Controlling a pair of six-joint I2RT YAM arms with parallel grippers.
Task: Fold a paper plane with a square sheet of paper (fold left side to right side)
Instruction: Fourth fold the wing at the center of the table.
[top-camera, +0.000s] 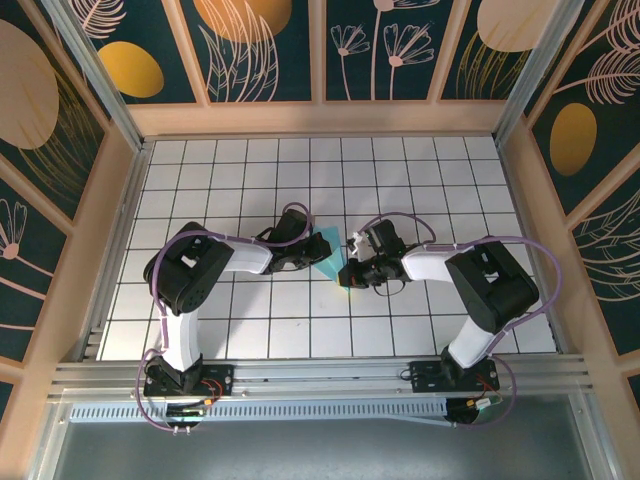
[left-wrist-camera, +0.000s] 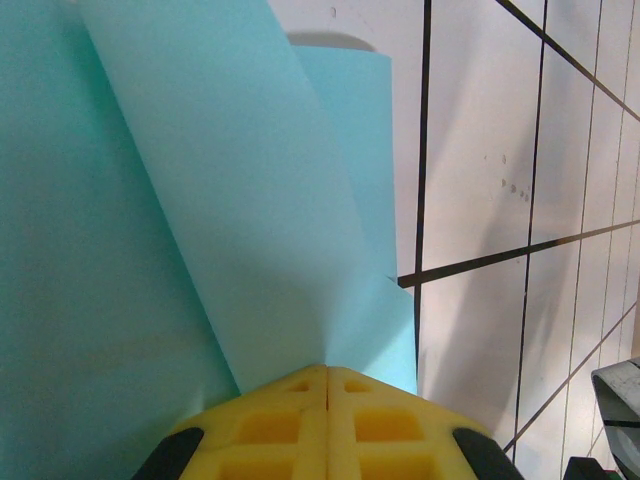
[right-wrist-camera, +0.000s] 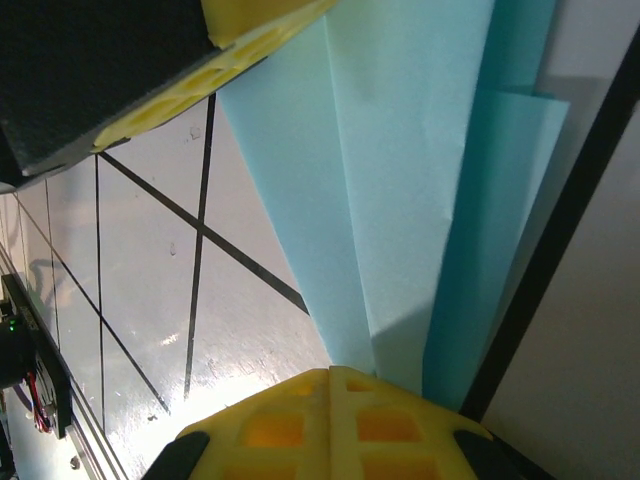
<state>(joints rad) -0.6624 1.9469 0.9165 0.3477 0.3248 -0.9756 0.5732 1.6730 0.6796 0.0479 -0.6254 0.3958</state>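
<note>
At the middle of the grid table (top-camera: 420, 180), the square sheet of paper (top-camera: 326, 257) is sitting partly folded. My left gripper (left-wrist-camera: 327, 375) and right gripper (right-wrist-camera: 331, 374) are each pinching an edge, fingers pressed together. It is looking thin, limp and easily creased, so I am judging light edge grips safest.
</note>
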